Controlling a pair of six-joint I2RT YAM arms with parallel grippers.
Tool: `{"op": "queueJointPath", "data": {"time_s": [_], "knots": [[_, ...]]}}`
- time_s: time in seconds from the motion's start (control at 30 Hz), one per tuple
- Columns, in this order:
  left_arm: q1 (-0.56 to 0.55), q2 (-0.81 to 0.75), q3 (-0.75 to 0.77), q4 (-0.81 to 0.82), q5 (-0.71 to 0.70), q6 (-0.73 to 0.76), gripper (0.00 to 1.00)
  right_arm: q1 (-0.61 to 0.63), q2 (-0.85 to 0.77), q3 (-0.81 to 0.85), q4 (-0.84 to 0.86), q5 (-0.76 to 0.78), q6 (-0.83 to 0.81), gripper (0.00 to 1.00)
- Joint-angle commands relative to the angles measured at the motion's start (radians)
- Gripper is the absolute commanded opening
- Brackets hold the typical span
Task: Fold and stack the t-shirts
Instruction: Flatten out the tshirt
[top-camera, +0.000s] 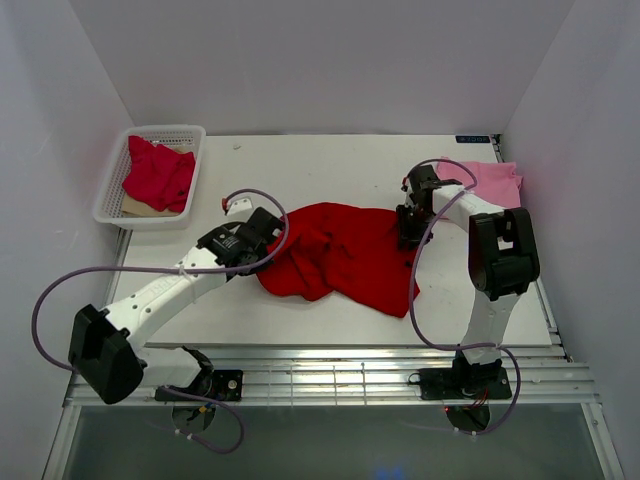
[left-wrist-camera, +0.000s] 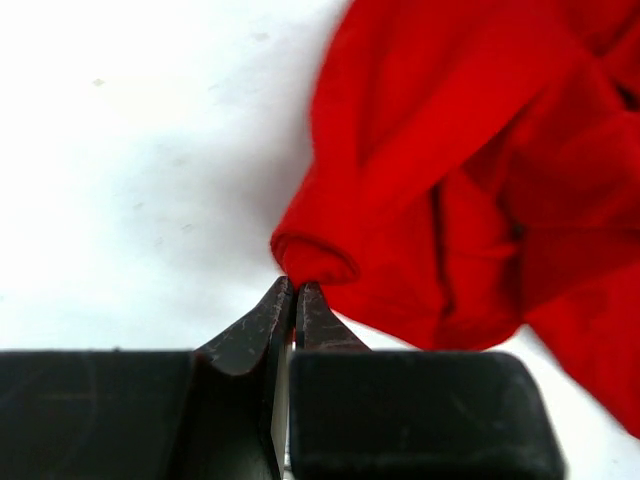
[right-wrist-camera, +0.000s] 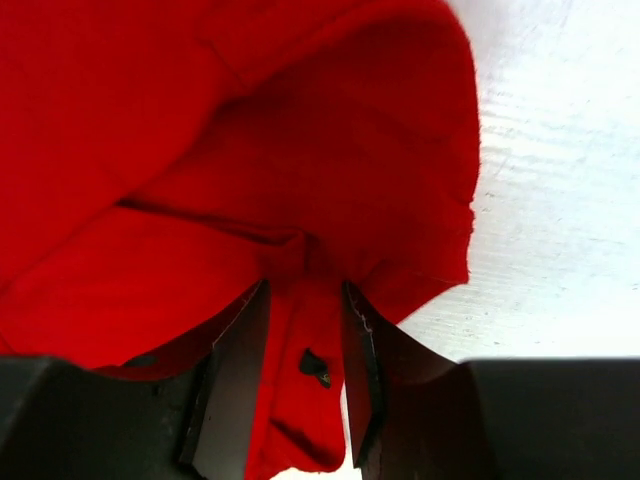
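Observation:
A bright red t-shirt (top-camera: 340, 255) lies crumpled in the middle of the table. At its left edge my left gripper (top-camera: 268, 228) is shut, and in the left wrist view its tips (left-wrist-camera: 295, 287) pinch a small rolled fold of the red t-shirt (left-wrist-camera: 470, 170). My right gripper (top-camera: 410, 236) is at the shirt's right edge. In the right wrist view its jaws (right-wrist-camera: 306, 290) stand apart with a strip of red cloth (right-wrist-camera: 300, 130) lying loose between them. A light pink t-shirt (top-camera: 496, 181) lies at the back right. A crimson t-shirt (top-camera: 158, 174) sits in the basket.
The white mesh basket (top-camera: 112, 190) stands at the back left corner against the left wall. White walls close in the table on three sides. A metal rail (top-camera: 350, 365) runs along the near edge by the arm bases.

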Motion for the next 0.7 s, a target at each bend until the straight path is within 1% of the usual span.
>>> {"op": "queueJointPath", "data": {"time_s": [0.0,0.13,0.17,0.27,0.37,0.4,0.53,0.6,0.67], "knots": [[0.014,-0.124,-0.076,-0.095,-0.103,-0.096,0.0,-0.002,-0.033,-0.015,0.034,-0.019,0.011,0.4],[0.026,-0.15,-0.097,-0.242,-0.208,-0.19,0.0,-0.002,-0.036,0.001,0.024,-0.027,0.014,0.4],[0.036,-0.161,-0.095,-0.252,-0.256,-0.207,0.0,-0.002,-0.039,0.001,0.025,-0.029,0.014,0.4],[0.057,-0.158,-0.094,-0.237,-0.276,-0.173,0.0,-0.002,-0.045,0.001,0.025,-0.033,0.016,0.4],[0.069,-0.135,-0.118,-0.151,-0.252,-0.109,0.0,-0.001,-0.046,-0.004,0.027,-0.047,0.02,0.4],[0.075,-0.104,-0.121,-0.134,-0.229,-0.09,0.06,-0.002,-0.048,-0.007,0.028,-0.053,0.023,0.4],[0.076,-0.034,-0.103,-0.068,-0.148,-0.072,0.08,-0.002,-0.059,-0.025,0.039,-0.065,0.028,0.4],[0.076,-0.027,-0.097,-0.022,-0.131,-0.057,0.08,-0.002,-0.065,-0.03,0.05,-0.065,0.029,0.41],[0.076,-0.021,-0.085,-0.016,-0.134,-0.053,0.06,-0.002,-0.072,-0.024,0.06,-0.071,0.026,0.41]]}}
